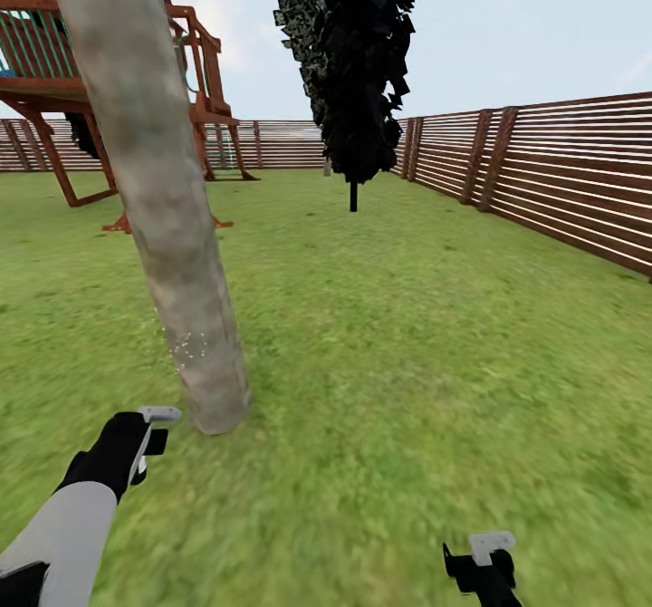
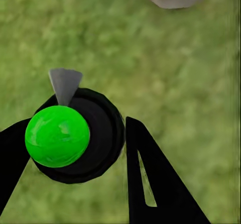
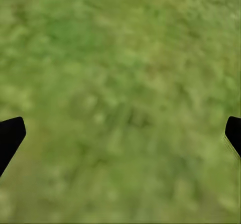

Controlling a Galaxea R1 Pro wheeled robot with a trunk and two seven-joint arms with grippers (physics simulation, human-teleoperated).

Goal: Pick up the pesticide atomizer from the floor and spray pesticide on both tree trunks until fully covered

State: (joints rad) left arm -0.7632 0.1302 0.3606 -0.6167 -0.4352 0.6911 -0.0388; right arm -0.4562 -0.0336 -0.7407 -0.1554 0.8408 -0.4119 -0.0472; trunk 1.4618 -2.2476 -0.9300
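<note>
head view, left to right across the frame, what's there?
Wooden play tower → tree trunk, with the left gripper holding the atomizer just below-left of its base → dark cypress-like tree → slatted fence; right gripper low at right.

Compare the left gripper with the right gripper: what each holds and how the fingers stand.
The left gripper is shut on the atomizer, a black body with a green cap and grey nozzle; the right gripper holds nothing. The left fingers close against the atomizer, while the right fingers stand wide apart, open. The left is near the tree trunk; the right is over open grass. Both have black fingers.
</note>
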